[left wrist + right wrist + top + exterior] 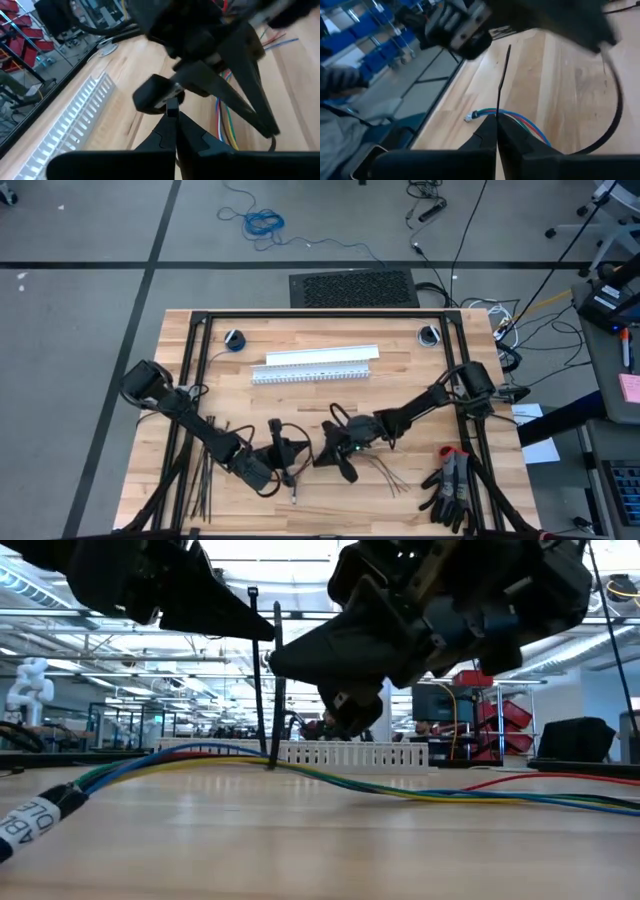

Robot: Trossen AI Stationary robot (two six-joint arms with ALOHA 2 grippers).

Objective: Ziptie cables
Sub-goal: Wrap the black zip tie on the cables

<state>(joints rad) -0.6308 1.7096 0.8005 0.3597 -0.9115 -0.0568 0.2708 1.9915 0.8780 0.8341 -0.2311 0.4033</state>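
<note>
Pinching a ziptie (pixel 275 690) upright in my clenched left gripper (pixel 285 463) and right gripper (pixel 345 462), over the cables (pixel 330 778) at the table's near middle, I judge either strip end could slip free if I pull unevenly.

Table (pixel 400 395): pale wood planks, smooth, faint sheen in low view. Slotted channel (pixel 315 365) beyond both grippers: white plastic, matt. Ziptie (pixel 276 690): thin black plastic, slightly glossy; cables (pixel 330 780) under it: smooth plastic-coated wires, one end carrying a white printed label.
</note>
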